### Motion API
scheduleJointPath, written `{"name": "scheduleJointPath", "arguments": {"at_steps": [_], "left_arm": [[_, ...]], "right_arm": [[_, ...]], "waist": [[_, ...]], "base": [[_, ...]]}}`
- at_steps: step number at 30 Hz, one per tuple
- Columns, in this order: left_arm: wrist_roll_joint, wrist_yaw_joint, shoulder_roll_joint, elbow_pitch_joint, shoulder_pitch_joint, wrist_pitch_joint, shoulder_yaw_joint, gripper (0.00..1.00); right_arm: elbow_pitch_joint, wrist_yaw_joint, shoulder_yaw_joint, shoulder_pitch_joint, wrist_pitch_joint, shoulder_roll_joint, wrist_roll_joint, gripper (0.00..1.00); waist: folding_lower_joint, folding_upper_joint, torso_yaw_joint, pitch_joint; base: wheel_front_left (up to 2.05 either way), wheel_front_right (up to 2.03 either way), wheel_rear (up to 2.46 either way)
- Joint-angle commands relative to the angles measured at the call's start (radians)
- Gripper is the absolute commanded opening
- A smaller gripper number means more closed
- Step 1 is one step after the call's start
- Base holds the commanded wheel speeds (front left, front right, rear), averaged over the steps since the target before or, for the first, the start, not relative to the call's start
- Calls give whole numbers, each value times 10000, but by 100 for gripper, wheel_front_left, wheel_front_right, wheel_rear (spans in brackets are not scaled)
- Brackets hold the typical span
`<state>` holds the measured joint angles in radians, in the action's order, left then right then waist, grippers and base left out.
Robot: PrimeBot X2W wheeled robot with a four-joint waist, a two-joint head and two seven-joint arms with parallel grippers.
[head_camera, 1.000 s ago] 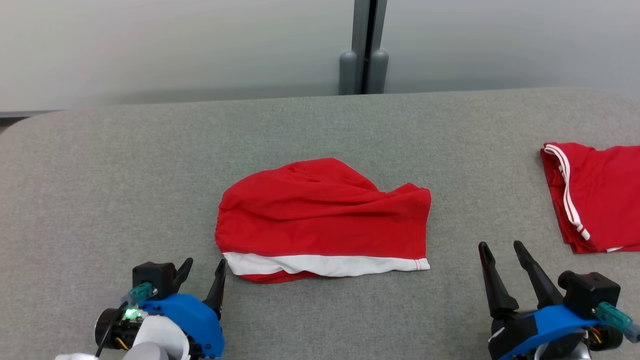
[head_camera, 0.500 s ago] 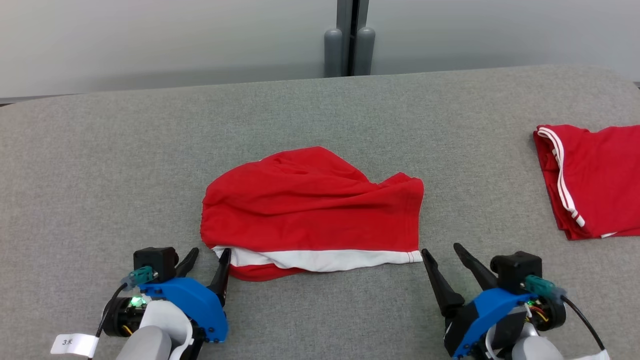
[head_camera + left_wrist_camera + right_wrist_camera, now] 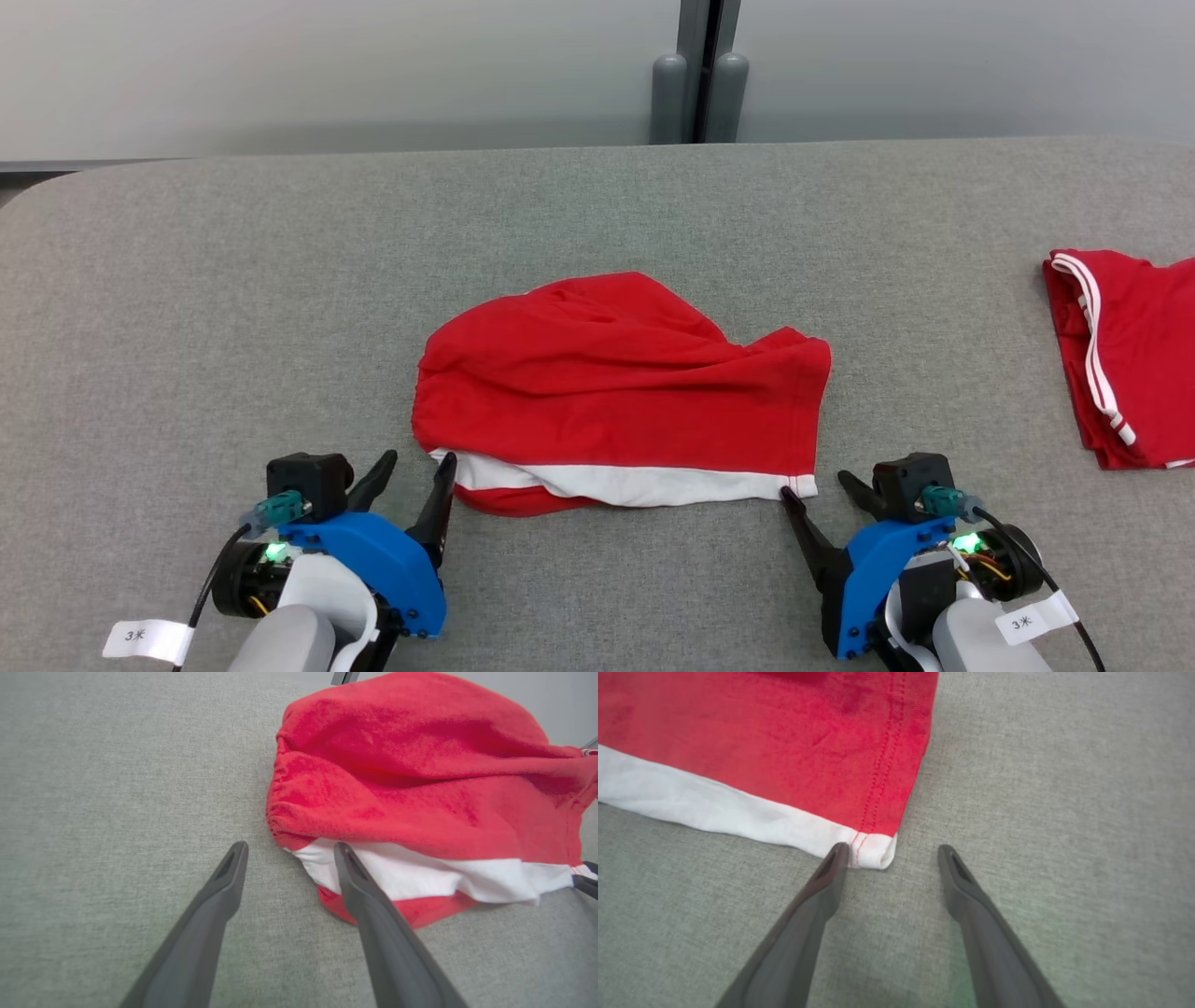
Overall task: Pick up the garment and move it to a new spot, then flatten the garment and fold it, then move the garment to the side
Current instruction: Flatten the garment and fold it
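Red garment [image 3: 621,392] on table [image 3: 233,308]; left gripper [image 3: 417,457] at its 7 o'clock, right gripper [image 3: 815,485] at 5 o'clock, fingers pointing 12, both wide, empty.

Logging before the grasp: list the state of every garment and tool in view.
red garment: rumpled, lying loose, not held.
second garment: looks folded, lying far right, partly out of frame.
left tool: open, at the red garment's near-left corner.
right tool: open, at its near-right corner.
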<state>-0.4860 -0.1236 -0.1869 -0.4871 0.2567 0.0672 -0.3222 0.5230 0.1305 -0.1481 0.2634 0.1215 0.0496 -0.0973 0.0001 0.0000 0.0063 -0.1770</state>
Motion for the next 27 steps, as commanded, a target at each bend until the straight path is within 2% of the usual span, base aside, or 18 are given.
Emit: {"name": "scheduleJointPath", "arguments": {"at_steps": [1,8,16,27], "left_arm": [[-82,15,36,47,-94,73,-40,100],[-119,-6,223,-213,266,293,-350,100],[-5,459,217,-861,478,334,-322,100],[-321,596,29,-722,154,120,-54,100]], "right_arm": [[135,5,27,79,-7,19,64,100],[368,4,-93,270,-105,20,-32,100],[416,4,-402,516,-120,19,-39,100],[287,10,-853,411,49,7,-19,99]], "waist": [[-1,0,7,8],[-1,0,-106,-94],[-1,0,-250,-222],[-1,0,-214,-237]], "base": [[0,0,0],[0,0,0],[0,0,0],[0,0,0]]}}
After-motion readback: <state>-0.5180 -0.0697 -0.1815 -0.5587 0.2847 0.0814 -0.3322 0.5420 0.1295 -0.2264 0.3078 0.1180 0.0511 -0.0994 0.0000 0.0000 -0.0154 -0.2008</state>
